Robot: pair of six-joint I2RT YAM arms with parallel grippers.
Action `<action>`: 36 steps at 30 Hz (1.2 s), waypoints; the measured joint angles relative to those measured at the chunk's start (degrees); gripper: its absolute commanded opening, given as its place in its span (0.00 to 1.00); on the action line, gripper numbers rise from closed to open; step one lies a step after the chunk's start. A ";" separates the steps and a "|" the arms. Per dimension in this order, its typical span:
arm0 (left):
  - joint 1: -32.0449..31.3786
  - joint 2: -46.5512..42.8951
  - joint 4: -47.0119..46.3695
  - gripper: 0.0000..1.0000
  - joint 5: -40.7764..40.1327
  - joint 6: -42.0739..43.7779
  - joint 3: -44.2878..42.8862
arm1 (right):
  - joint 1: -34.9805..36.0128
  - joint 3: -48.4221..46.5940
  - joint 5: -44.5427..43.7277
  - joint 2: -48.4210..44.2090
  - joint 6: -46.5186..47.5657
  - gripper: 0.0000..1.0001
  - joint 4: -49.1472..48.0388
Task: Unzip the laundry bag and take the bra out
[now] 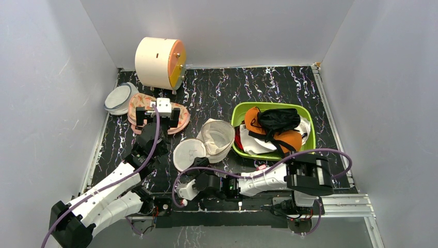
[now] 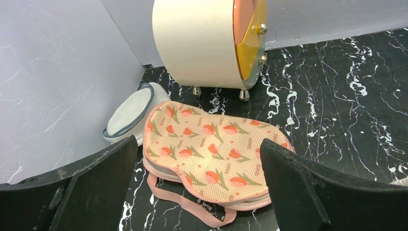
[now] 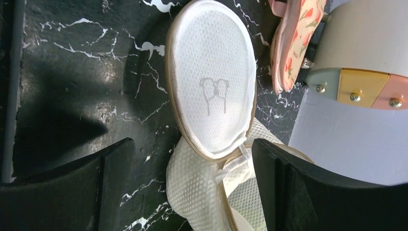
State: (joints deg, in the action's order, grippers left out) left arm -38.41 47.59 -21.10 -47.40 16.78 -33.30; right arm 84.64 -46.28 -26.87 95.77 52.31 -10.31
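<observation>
A: Fingers (image 2: 308,192) of the left gripper (image 2: 199,147)?
B: Spread wide above the pink flowered pouch (image 2: 211,149), touching nothing.
A: And the right gripper (image 3: 192,143)?
B: Also spread and empty, close to the laundry bag (image 1: 204,142), which lies unzipped and folded open on the table (image 1: 232,88).
A: The bra (image 1: 290,139)?
B: In the green basket (image 1: 240,111), orange cups showing, black straps on top.

The bag (image 1: 217,135), white mesh with a tan rim, is lying unzipped and splayed open in two joined halves. Its flatter half (image 3: 211,91) is facing up, showing a small dark mark, at eight o'clock of the deeper half, which is gaping open. The bra (image 1: 288,139), with orange cups and black straps, is resting in a green bin (image 1: 258,105) at three o'clock of the bag, tangled over white garments (image 1: 253,145).
</observation>
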 measured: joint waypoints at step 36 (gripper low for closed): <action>1.92 -2.62 0.87 0.98 -1.38 -2.05 -0.02 | 0.85 -5.62 -11.56 12.74 -4.55 0.00 -27.17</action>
State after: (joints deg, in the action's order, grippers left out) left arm -36.49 44.97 -20.23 -48.77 14.72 -33.32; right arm 85.49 -51.90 -38.44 108.51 47.77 -37.47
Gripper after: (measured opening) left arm 0.983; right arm 0.024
